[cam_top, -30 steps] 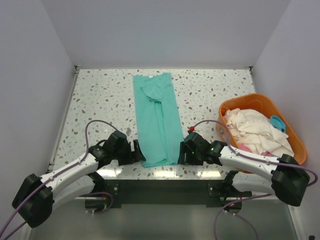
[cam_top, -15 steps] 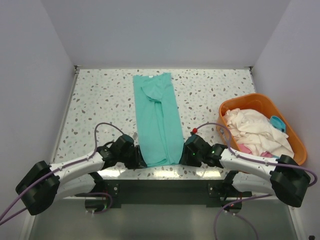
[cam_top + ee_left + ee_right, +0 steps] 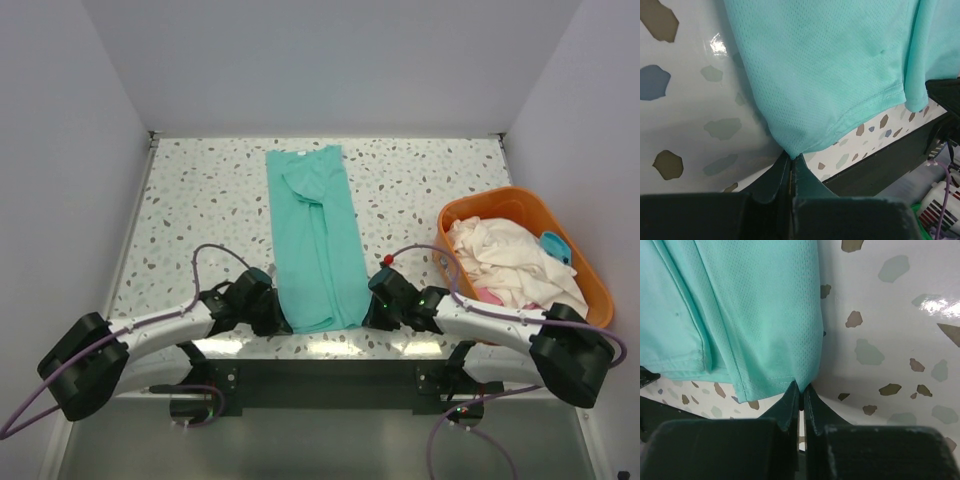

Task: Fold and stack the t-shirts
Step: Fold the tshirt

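The teal shirt (image 3: 315,240) lies folded lengthwise; the left gripper (image 3: 791,160) and right gripper (image 3: 801,390) each pinch a near hem corner, jaws fully closed. It rests on a speckled table (image 3: 200,200), with plain grey walls (image 3: 330,60) around.

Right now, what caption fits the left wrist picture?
Left fingers pinch a corner of the teal t-shirt on the speckled table.

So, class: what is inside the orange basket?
A crumpled cream-white shirt fills the orange basket; pink cloth peeks out at its near edge, a light blue piece by the right rim. Anything beneath the heap is covered.
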You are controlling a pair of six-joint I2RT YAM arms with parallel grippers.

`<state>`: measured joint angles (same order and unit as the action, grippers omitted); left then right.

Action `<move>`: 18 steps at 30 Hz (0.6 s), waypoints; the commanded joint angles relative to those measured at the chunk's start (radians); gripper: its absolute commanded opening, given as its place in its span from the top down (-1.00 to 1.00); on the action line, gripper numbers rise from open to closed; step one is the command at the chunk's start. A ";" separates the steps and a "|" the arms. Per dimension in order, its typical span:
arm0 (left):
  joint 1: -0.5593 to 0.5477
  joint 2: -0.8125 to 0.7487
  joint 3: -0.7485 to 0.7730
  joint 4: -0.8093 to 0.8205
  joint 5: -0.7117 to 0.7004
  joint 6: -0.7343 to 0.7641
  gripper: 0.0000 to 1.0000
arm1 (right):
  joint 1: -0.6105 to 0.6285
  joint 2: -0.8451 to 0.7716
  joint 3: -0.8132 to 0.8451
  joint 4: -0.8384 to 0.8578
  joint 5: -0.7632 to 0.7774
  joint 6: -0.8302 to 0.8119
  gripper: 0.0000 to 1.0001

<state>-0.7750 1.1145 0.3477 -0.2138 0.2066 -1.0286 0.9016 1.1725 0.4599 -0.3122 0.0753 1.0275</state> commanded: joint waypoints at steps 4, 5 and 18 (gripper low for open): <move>-0.001 -0.041 0.068 -0.022 -0.065 0.055 1.00 | -0.001 -0.025 0.077 -0.062 0.095 -0.066 1.00; 0.000 -0.038 0.082 -0.028 -0.068 0.061 1.00 | -0.003 -0.031 0.089 -0.057 0.104 -0.075 1.00; 0.187 0.139 0.359 -0.007 -0.085 0.191 1.00 | -0.090 0.136 0.449 0.022 0.267 -0.291 1.00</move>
<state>-0.6453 1.2221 0.6380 -0.2634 0.1219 -0.9028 0.8547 1.2629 0.8108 -0.3466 0.2798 0.8257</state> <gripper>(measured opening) 0.021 0.022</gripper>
